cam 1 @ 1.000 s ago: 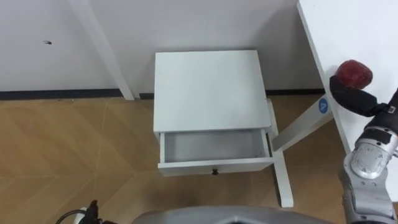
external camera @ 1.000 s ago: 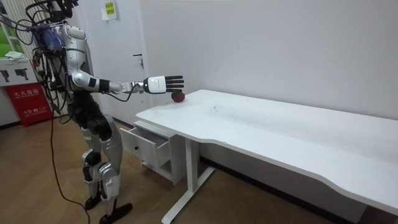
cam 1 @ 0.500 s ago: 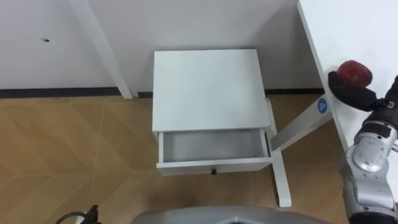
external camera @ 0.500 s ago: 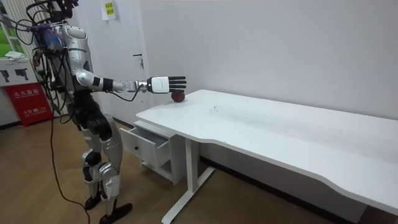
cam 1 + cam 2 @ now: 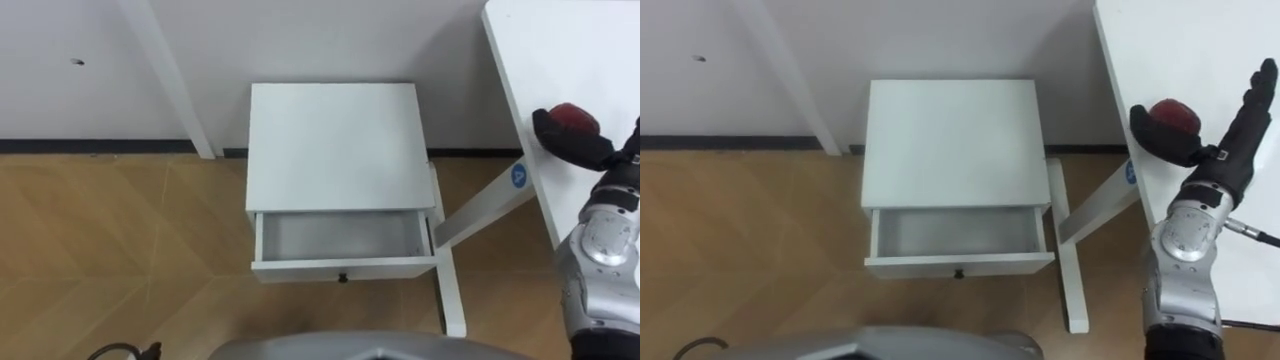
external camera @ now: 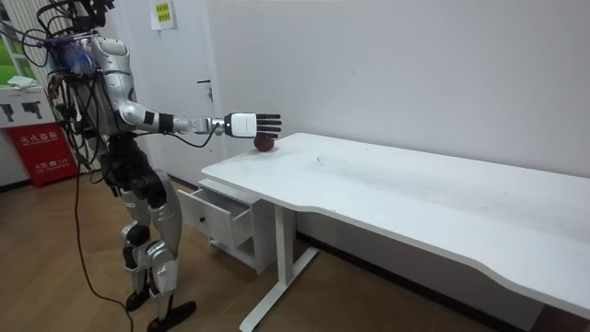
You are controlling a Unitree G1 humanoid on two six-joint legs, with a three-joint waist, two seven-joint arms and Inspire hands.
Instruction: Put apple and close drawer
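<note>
The robot's right hand (image 5: 1230, 135) is spread wide, fingers straight and pointing far across the white counter (image 5: 1200, 40), thumb stretched left. The round dark-red apple (image 5: 1170, 112) sits on the counter close to its left edge, in the crook between thumb and fingers; the thumb lies just on its near side, with nothing curled round it; whether they touch I cannot tell. The robot stands on a herringbone wooden floor (image 5: 740, 230) at the counter's left end, facing a white wall (image 5: 940, 40). Ahead, left of the counter's slanted leg (image 5: 1090, 210), stands a small white square-topped cabinet (image 5: 950, 140) — its single drawer (image 5: 960, 264) pulled out toward the near side, pale grey bottom showing.
</note>
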